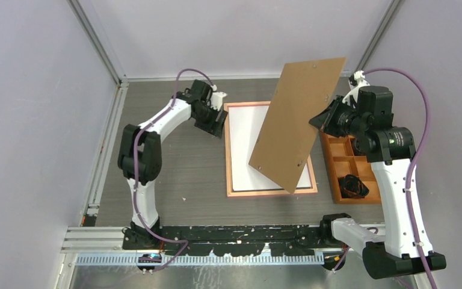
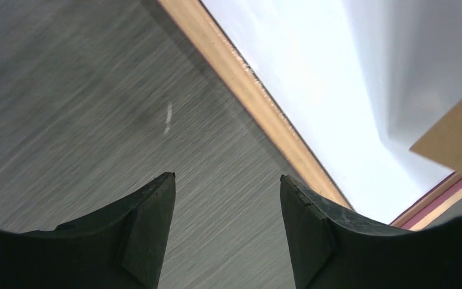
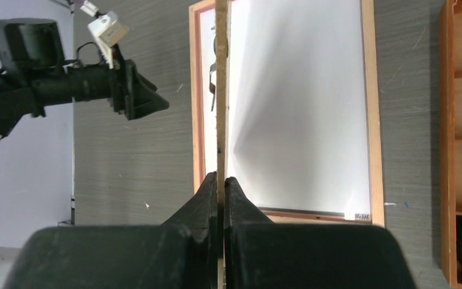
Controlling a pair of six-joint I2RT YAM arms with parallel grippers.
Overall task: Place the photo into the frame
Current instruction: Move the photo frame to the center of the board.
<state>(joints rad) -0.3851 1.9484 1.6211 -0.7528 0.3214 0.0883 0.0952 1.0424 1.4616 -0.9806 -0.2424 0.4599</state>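
The frame (image 1: 228, 150) lies flat in the middle of the table, its tan wooden back edge up. A white sheet (image 1: 243, 138) fills it, which looks like the photo's plain back; the printed side is hidden. My right gripper (image 1: 328, 120) is shut on the brown backing board (image 1: 298, 120) and holds it tilted above the frame's right half. In the right wrist view the board (image 3: 221, 90) is edge-on between the closed jaws of my right gripper (image 3: 221, 177), above the frame (image 3: 370, 120) and the white sheet (image 3: 295, 108). My left gripper (image 1: 216, 123) is open and empty beside the frame's far left corner; its wrist view (image 2: 227, 180) shows bare table and the frame edge (image 2: 258, 90).
An orange compartment tray (image 1: 346, 162) stands right of the frame, with a black object (image 1: 353, 185) in its near compartment. Grey walls and metal rails close in the table on the left, back and right.
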